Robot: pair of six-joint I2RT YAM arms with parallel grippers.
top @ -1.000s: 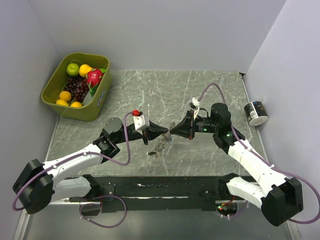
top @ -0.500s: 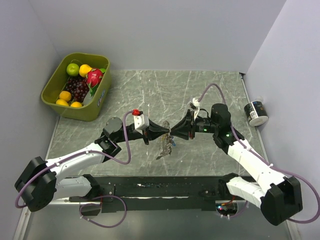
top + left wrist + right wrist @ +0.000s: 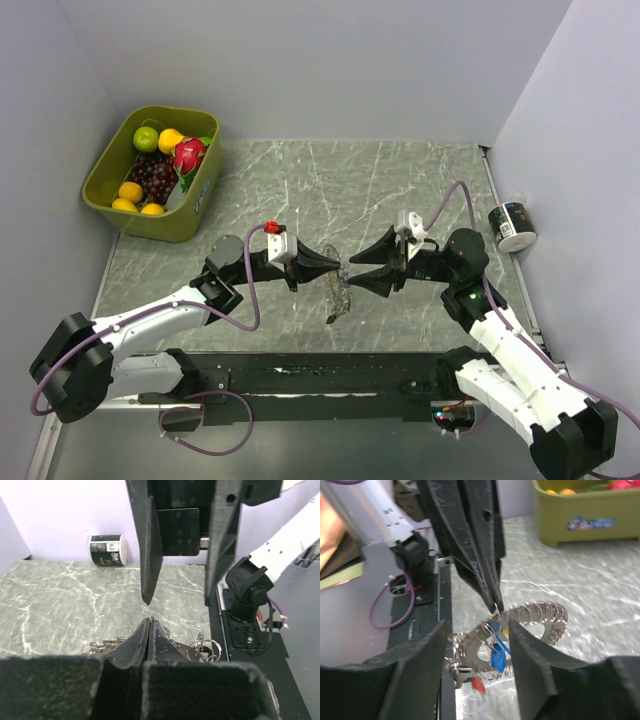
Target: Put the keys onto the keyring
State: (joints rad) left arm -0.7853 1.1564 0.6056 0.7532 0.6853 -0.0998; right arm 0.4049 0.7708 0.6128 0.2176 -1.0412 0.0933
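Note:
The keyring (image 3: 542, 614), a flat silvery ring edged with many small wire loops, hangs above the table from my left gripper (image 3: 338, 267), which is shut on its upper edge. Among the keys on it I make out a blue key (image 3: 497, 656) and a red key (image 3: 478, 684), with a bit of yellow behind the blue one. In the top view the keyring (image 3: 338, 297) dangles just below the left fingertips. My right gripper (image 3: 355, 271) faces the left one, open, its fingertips just to the right of the keyring without touching it. In the left wrist view the keyring's loops (image 3: 202, 649) show beside the shut left gripper (image 3: 150, 622).
A green bin (image 3: 195, 205) full of fruit stands at the back left. A small dark can (image 3: 512, 227) lies on its side by the right wall. A black strip (image 3: 320, 375) runs along the near edge between the arm bases.
My right gripper has opened and drawn back to the right, away from the left fingertips. The keyring now hangs from the left gripper alone and has swung slightly.

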